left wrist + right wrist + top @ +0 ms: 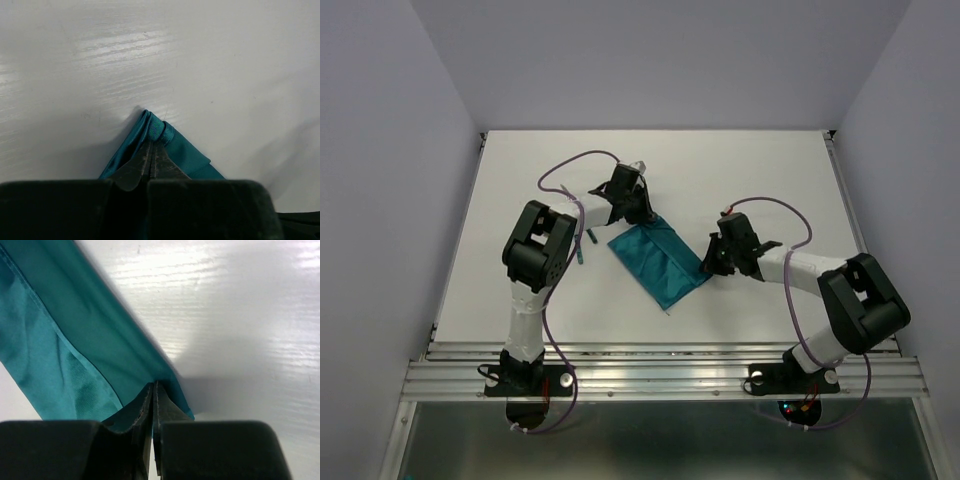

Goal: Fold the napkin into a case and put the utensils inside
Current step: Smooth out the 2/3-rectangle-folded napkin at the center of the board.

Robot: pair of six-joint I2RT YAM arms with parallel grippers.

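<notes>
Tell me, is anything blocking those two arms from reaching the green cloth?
Nothing visible does. The left end effector is shut on a bunched corner of the napkin, and the right end effector is shut on its edge at the other end. No other object shows between them and the cloth in either wrist view.

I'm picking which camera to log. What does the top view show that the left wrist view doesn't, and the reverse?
Only the top view: the whole folded napkin, and the right gripper at its near right corner. Only the left wrist view: the napkin's far corner bunched into a small roll, pinched between the shut fingers. Both: the left gripper on the teal napkin, which lies on the white table.
</notes>
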